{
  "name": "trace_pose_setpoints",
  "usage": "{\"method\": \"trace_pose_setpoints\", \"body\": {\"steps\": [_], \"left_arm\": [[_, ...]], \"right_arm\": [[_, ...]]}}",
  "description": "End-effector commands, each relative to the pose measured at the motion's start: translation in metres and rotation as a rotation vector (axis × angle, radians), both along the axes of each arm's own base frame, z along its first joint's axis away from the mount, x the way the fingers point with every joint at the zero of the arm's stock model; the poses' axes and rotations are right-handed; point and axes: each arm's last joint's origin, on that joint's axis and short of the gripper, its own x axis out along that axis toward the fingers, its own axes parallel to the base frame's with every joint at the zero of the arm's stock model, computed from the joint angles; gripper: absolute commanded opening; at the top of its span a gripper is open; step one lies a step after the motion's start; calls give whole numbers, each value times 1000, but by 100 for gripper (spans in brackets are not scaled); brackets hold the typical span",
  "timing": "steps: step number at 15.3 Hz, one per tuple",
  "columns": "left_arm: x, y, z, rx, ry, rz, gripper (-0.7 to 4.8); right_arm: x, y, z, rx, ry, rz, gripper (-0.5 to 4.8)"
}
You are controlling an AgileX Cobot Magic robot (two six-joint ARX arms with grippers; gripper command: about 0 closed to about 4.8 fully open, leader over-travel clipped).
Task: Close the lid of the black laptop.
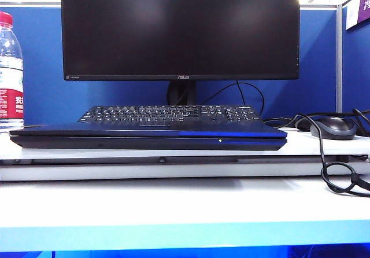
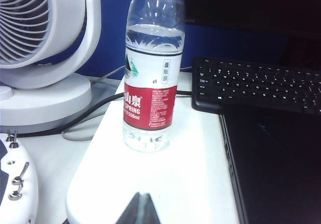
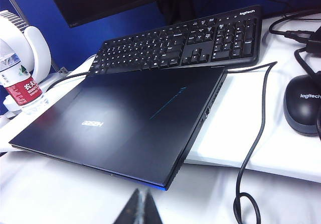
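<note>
lid [image 3: 125,118] flat on black laptop [image 1: 148,137], task looks done | right gripper [image 3: 140,208] fingers pressed together, empty, hanging back near laptop | left gripper [image 2: 139,210] fingers together, empty, near bottle [image 2: 150,83]

Setting: office cubicle. My evidence: blue partition walls [image 1: 40,67], ASUS monitor [image 1: 180,29], desktop keyboard [image 3: 190,40], wired mouse [image 1: 332,128], white desk fan [image 2: 45,43], water bottle [image 2: 150,73], all on a white bench [image 1: 173,206].
</note>
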Motion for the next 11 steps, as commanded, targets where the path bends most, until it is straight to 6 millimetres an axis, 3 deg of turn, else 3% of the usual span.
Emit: {"method": "trace_pose_setpoints", "body": {"steps": [1,5,9,11], "left_arm": [[0,0,1,0,-15,-2,-3],[0,0,1,0,-15,-2,-3],[0,0,1,0,-15,-2,-3],[0,0,1,0,-15,-2,-3]], "right_arm": [[-1,0,3,9,-16,-1,-1],[1,-5,1,-139,-70,-53,-1],[8,-27,-5,-203,-39,-454,-1],[14,-33,-17,-200,-59,-544,-1]]}}
